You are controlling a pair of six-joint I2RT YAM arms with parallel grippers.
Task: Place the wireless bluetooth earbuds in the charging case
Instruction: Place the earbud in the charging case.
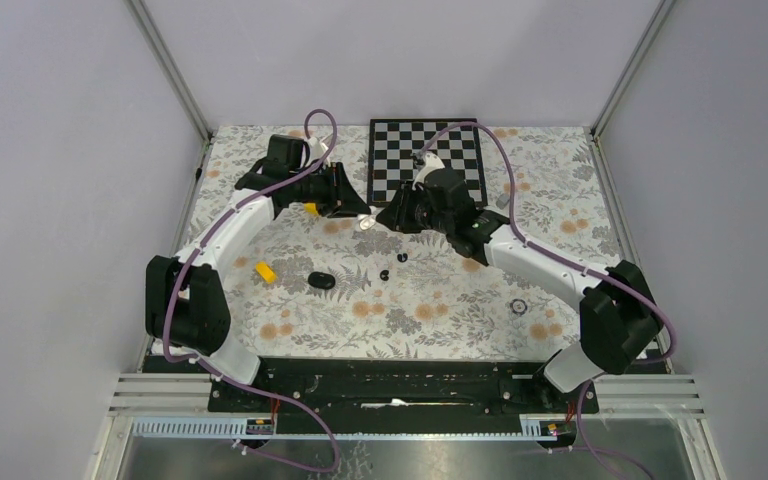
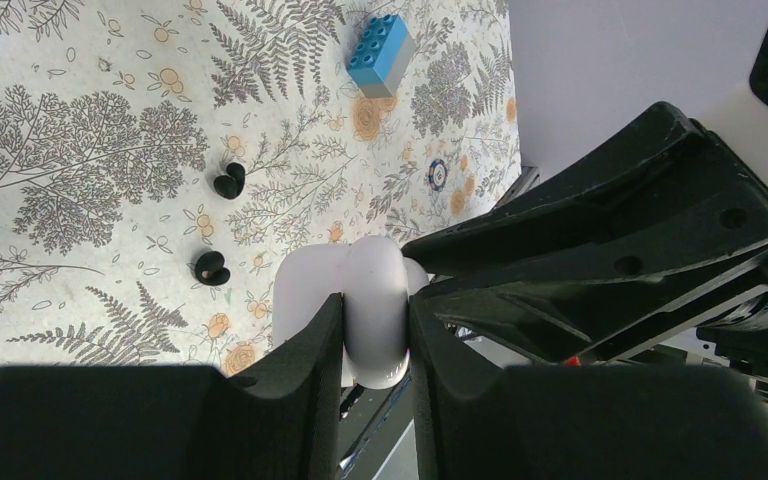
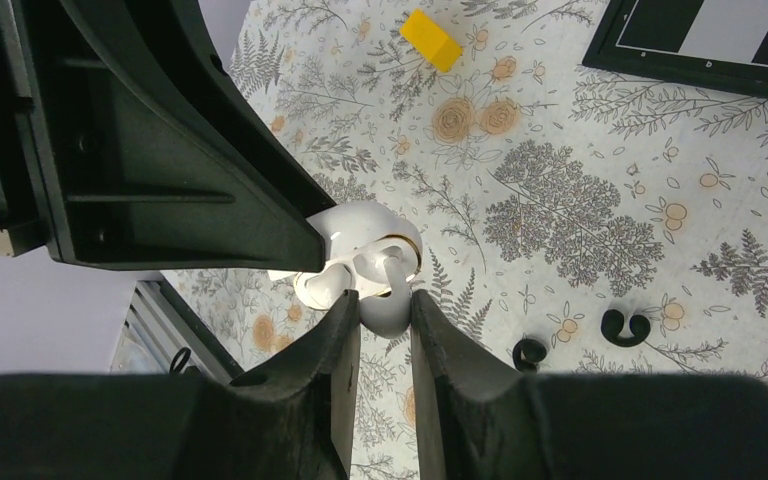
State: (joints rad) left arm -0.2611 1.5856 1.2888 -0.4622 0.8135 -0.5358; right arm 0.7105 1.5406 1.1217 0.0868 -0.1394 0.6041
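Note:
My left gripper [image 1: 353,210] is shut on the white charging case [image 2: 375,300] and holds it open above the table; the case also shows in the top view [image 1: 365,225]. My right gripper [image 1: 388,218] is shut on a white earbud [image 3: 385,312] and holds it right at the case's open face [image 3: 360,235]. In the left wrist view the left gripper [image 2: 375,318] grips the case by its sides. In the right wrist view the right gripper [image 3: 385,300] pinches the bud. Two black earbuds [image 1: 385,274] [image 1: 403,256] lie on the floral cloth below, also in the right wrist view [image 3: 530,352] [image 3: 628,327].
A black oval case [image 1: 321,281] and a yellow block [image 1: 265,272] lie left of the black buds. A chessboard [image 1: 427,160] lies at the back. A small dark ring [image 1: 518,306] lies at the right. A blue brick [image 2: 380,55] shows in the left wrist view.

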